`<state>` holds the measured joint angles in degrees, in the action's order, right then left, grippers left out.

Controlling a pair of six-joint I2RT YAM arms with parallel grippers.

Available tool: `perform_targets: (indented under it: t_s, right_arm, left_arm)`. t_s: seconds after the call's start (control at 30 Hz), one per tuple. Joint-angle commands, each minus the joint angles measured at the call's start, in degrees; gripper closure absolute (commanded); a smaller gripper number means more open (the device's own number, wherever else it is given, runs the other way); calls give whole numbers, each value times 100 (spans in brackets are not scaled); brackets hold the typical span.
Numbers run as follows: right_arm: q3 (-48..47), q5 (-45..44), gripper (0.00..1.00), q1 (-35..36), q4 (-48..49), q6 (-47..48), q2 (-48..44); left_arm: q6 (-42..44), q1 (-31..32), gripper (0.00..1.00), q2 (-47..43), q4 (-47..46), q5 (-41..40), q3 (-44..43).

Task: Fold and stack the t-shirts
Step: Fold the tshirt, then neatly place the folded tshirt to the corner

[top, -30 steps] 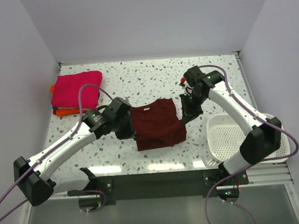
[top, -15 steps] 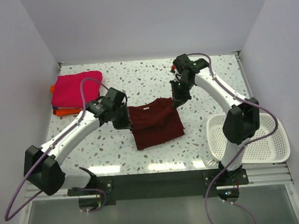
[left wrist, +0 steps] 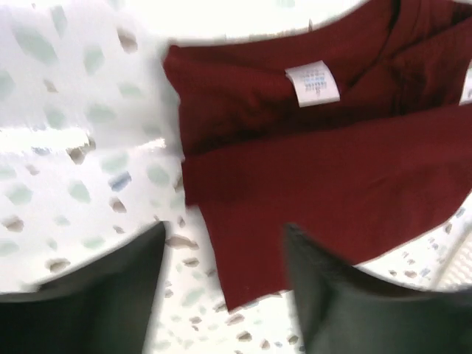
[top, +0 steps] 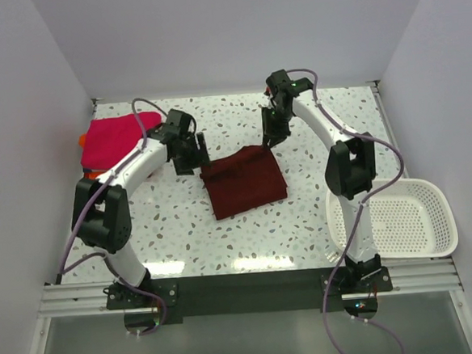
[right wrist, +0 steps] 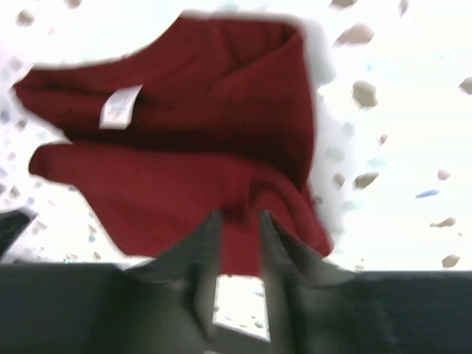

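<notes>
The dark maroon t-shirt lies folded in a rectangle at mid-table, its white neck label showing. My left gripper hovers at the shirt's far left corner. Its jaws stand wide open, and the cloth's far left corner lies below the gap, untouched. My right gripper is at the far right corner, and its fingers are a little apart over a bunched fold of the shirt. A magenta-pink t-shirt lies folded on an orange one at the far left.
A white slotted basket sits at the near right edge of the speckled table. White walls close the table on the left, back and right. Both arms reach far out over the table.
Both arms swung toward the far side, carrying the maroon shirt's edge over into a narrower fold. Both grippers, shut on the cloth before, have come apart and let it go.
</notes>
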<state>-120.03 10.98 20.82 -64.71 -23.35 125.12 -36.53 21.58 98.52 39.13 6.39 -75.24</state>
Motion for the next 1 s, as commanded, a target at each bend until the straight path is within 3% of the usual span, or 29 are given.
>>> perform_targets:
  t_s: [0.0, 0.03, 0.07, 0.1, 0.2, 0.4, 0.53, 0.7, 0.97]
  right_arm:
    - [-695, -298, 64, -148, 82, 50, 398]
    - [-776, -325, 48, -148, 38, 85, 417]
    - [-794, -368, 43, -148, 72, 155, 330]
    - [-611, -395, 37, -148, 177, 156, 207]
    - [186, -413, 33, -148, 792, 235, -426]
    - [1418, -97, 34, -78, 1197, 437, -1244]
    - [2026, 376, 47, 53, 1469, 542, -1499]
    - [2439, 852, 60, 186, 1593, 490, -1447]
    - [2826, 1152, 62, 282, 1777, 375, -1104]
  left_arm:
    - [304, -119, 21, 176, -346, -322, -780]
    - [313, -145, 4, 176, -276, -375, -982]
    - [305, -163, 0, 89, -249, -419, -992]
    - [287, -163, 0, 10, -301, -420, -958]
    - [200, -172, 0, -359, -669, -201, -423]
    - [-99, -172, 0, -1184, -1583, 177, 1089]
    - [-266, -172, 0, -1397, -1996, 433, 1669]
    - [-608, -172, 0, -1617, -2647, 801, 2276]
    - [-855, -163, 0, -1573, -3614, 1065, 3068]
